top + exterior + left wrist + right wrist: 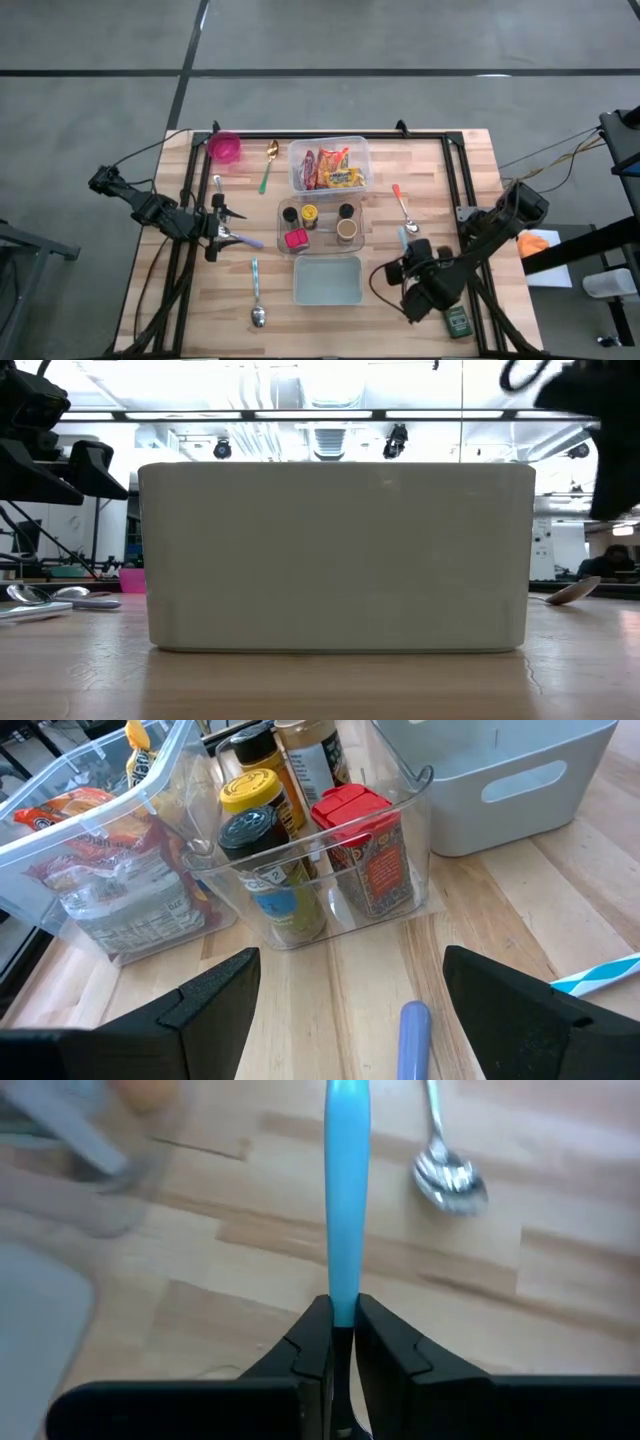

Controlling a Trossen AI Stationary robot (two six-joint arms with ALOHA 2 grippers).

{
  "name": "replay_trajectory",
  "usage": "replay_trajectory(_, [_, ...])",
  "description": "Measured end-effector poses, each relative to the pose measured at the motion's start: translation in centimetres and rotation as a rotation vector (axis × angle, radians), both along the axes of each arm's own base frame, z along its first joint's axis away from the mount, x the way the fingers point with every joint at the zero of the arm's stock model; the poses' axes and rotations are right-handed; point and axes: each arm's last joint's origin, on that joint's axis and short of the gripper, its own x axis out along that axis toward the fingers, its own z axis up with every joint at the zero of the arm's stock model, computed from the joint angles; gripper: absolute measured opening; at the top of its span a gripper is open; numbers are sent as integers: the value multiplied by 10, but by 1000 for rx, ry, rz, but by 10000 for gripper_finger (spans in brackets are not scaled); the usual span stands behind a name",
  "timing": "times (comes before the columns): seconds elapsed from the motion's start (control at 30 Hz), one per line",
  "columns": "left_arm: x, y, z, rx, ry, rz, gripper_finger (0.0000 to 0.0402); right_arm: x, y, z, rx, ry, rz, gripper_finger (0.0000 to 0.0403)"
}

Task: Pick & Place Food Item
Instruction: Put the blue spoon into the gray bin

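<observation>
Right claw (340, 1315) was clamped on a blue-handled utensil (346, 1190), handle projecting forward between its fingers, near the counter's (430, 170) right edge beside the grey bin (327, 281); left claw (345, 995) stood wide, holding nothing, over a purple-handled utensil (414, 1038) toward the left edge; food packets (330, 168) lay in the clear tub (358, 145) at the far edge, well apart from both claws.

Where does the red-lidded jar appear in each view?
High view: red-lidded jar in the clear organizer, mid-table.
Low view: not visible.
Left wrist view: centre, inside the organizer.
Right wrist view: not in it.
Shared landmark: grey bin, beside the organizer.
</observation>
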Motion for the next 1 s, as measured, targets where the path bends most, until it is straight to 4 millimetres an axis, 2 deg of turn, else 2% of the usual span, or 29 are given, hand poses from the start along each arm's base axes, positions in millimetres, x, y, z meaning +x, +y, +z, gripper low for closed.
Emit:
replay_trajectory(0.63, [0,0,0,0,0,0,317,34,22,84,-279,-35,570,28])
replay_trajectory(1.0, [0,0,0,0,0,0,317,56,36,97,-339,-19,893,28])
